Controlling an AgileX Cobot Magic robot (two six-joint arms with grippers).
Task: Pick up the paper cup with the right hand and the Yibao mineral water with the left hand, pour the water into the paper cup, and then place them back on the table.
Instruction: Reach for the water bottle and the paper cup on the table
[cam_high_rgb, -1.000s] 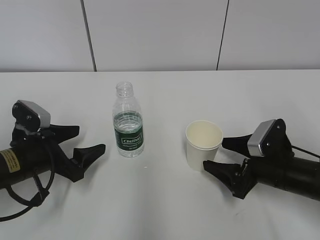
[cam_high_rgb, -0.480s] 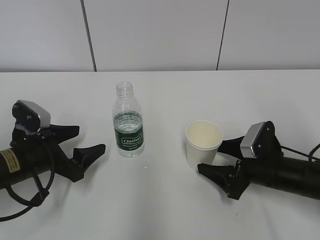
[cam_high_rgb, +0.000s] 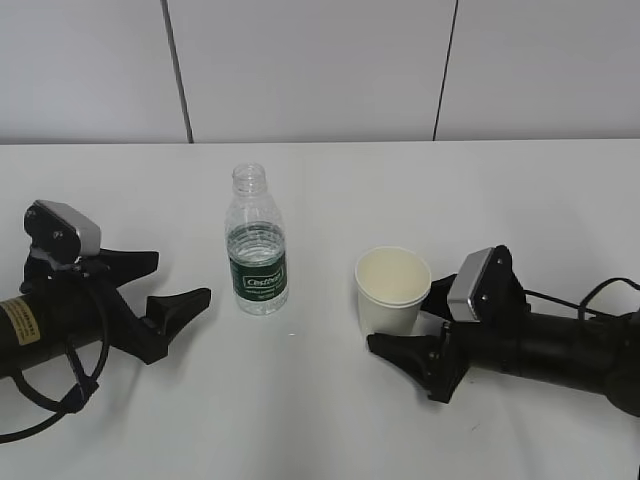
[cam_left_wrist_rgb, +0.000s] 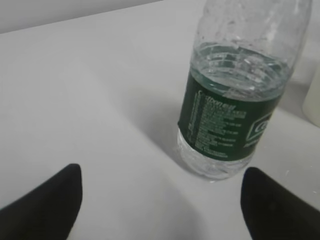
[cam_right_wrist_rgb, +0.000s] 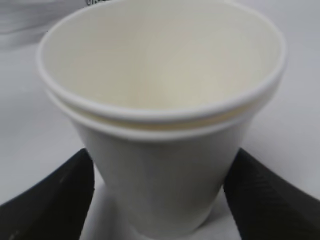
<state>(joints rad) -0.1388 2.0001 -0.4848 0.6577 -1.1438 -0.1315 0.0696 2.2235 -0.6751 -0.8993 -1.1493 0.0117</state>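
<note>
Behind the paper cup, the far finger of the right hand is mostly hiding, so actual contact is hard to judge; its fingers are flanking the cup, seemingly not yet pinching. Its double rim is suggesting two nested cups. Left of it, the Yibao mineral water is standing uncapped on the surface, well apart from the spread, empty left hand.
</note>
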